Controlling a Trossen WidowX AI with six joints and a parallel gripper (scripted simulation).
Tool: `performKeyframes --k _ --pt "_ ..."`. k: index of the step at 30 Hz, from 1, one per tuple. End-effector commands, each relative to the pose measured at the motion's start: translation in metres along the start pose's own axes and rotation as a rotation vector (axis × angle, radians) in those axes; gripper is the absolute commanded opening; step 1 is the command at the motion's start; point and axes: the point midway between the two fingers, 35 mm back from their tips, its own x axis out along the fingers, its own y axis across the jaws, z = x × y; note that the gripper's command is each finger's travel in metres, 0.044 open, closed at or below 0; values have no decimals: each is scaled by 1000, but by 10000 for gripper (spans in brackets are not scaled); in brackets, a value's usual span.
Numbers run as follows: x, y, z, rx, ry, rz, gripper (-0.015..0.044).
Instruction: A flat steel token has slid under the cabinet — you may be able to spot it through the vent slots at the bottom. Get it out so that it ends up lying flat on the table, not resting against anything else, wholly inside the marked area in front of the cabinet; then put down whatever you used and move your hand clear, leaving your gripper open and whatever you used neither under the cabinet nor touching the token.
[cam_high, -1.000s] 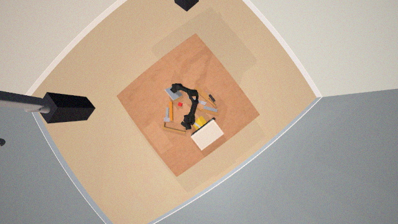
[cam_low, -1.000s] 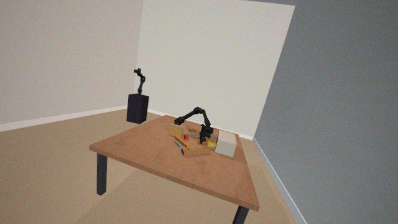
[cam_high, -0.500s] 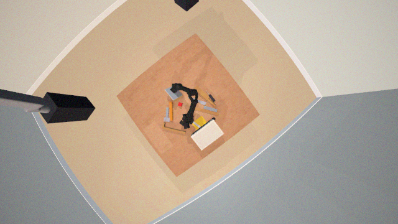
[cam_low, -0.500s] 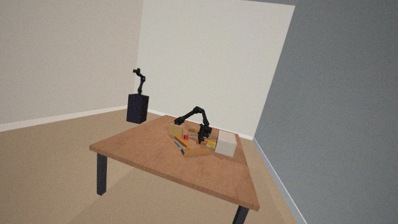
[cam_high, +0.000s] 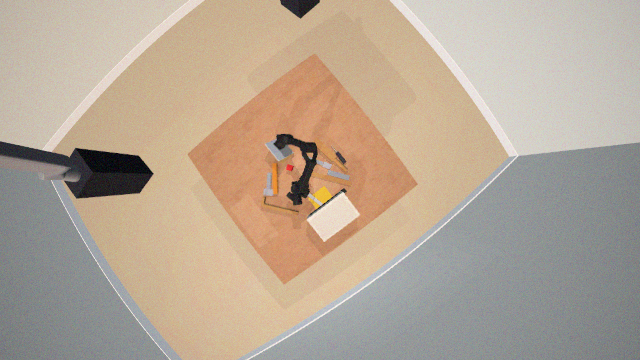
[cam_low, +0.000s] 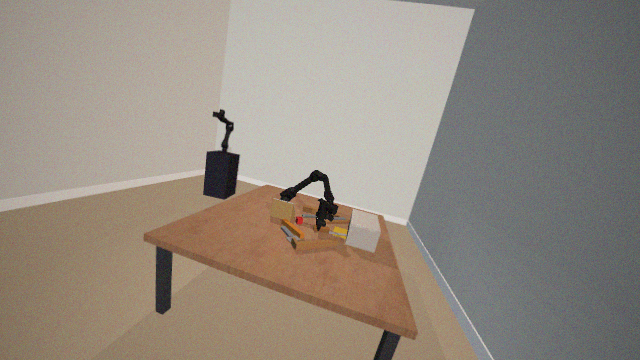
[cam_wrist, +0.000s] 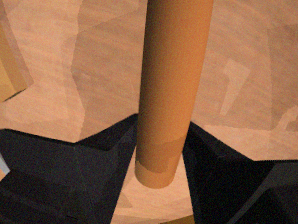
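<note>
My gripper (cam_high: 296, 198) (cam_low: 320, 226) (cam_wrist: 160, 121) is shut on the round orange-brown handle (cam_wrist: 172, 75) of a tool. In the wrist view the handle runs up between the fingers and out of the frame. A thin grey piece (cam_high: 315, 200) (cam_low: 338, 234), which looks like the tool's far end, lies over the yellow marked area (cam_high: 324, 191) (cam_low: 342, 230) on the cabinet side of the gripper. The white cabinet (cam_high: 333, 217) (cam_low: 364, 231) stands behind that area. I cannot make out the steel token; the cabinet's underside is hidden or too small to see.
A red cube (cam_high: 290, 168) (cam_low: 299, 220) and a grey-topped box (cam_high: 278, 150) lie toward the arm's base. An orange bar (cam_high: 275, 178) (cam_low: 293, 228), a grey tool (cam_high: 268, 189) and a tan bar (cam_high: 282, 207) (cam_low: 315, 244) lie on one side. Several wooden and grey pieces and a black block (cam_high: 341, 158) lie on the other.
</note>
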Motion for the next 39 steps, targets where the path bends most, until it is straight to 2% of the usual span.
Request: performKeyframes --k 1,39 --pt "1 0 -7 2 1 3 0" --pt "1 -3 -62 3 4 2 0"
